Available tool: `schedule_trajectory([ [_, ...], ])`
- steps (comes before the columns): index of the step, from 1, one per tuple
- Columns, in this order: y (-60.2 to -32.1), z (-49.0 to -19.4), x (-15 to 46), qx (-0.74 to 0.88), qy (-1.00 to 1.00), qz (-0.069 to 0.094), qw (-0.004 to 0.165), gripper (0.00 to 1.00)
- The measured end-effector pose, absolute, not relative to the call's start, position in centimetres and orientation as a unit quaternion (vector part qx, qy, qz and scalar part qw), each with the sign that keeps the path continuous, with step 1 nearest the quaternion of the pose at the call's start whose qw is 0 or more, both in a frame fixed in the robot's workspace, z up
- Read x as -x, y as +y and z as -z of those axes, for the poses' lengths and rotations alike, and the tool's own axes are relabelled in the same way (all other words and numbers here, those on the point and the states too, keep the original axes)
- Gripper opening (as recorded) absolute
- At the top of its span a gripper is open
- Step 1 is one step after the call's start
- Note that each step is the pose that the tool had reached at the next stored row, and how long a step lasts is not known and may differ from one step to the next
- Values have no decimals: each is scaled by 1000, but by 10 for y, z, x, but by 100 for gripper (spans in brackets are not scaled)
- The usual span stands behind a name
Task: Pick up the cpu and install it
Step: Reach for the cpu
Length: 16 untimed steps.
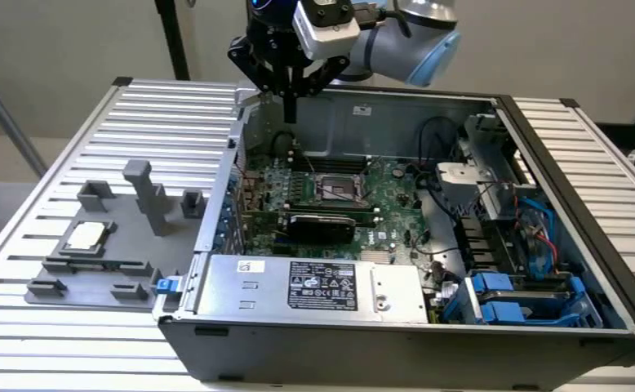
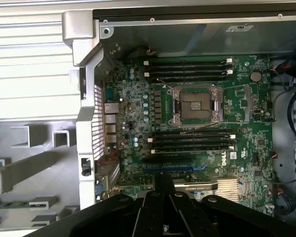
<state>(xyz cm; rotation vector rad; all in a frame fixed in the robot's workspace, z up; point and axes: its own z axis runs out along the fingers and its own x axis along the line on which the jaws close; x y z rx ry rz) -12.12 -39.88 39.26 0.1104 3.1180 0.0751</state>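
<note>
The cpu [image 1: 86, 237], a small flat square with a pale metal top, lies on the grey fixture plate [image 1: 67, 282] at the exterior view's left, outside the computer case. My gripper [image 1: 291, 104] hangs high over the case's back left corner, far from the cpu, with its black fingers [image 2: 164, 183] shut together and nothing between them. The motherboard's socket [image 1: 339, 189] stands open with its metal frame around it, and in the wrist view the socket [image 2: 196, 106] lies below and ahead of the fingertips.
The open case [image 1: 579, 212] holds the green motherboard [image 2: 237, 163], memory sticks [image 2: 187, 69], a power supply [image 1: 307, 286] in front and blue drive bays [image 1: 525, 298] at the exterior view's right. Tall grey fixture blocks [image 1: 144, 196] stand near the cpu. A ribbed metal table [image 1: 56, 147] carries everything.
</note>
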Motion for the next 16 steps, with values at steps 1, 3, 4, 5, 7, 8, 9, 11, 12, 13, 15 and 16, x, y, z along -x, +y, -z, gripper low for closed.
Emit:
schedule_trajectory([
  [1,-399,-393,121,-35,999,-24,10,11],
  [3,-399,-393,121,-35,999,-24,10,11],
  [4,-399,-393,122,-35,999,-24,10,11],
  [5,-399,-393,122,-35,999,-24,10,11],
  [7,-399,-393,127,-35,999,-24,10,11],
  [8,-399,-393,131,-35,999,-24,10,11],
  [9,-400,-393,136,-35,999,-24,10,11],
  [11,-401,-393,145,-35,999,-24,10,11],
  [12,-402,-393,150,-35,999,-24,10,11],
  [13,-402,-393,154,-35,999,-24,10,11],
  [15,-404,-393,163,-35,999,-24,10,11],
  [16,-404,-393,167,-35,999,-24,10,11],
])
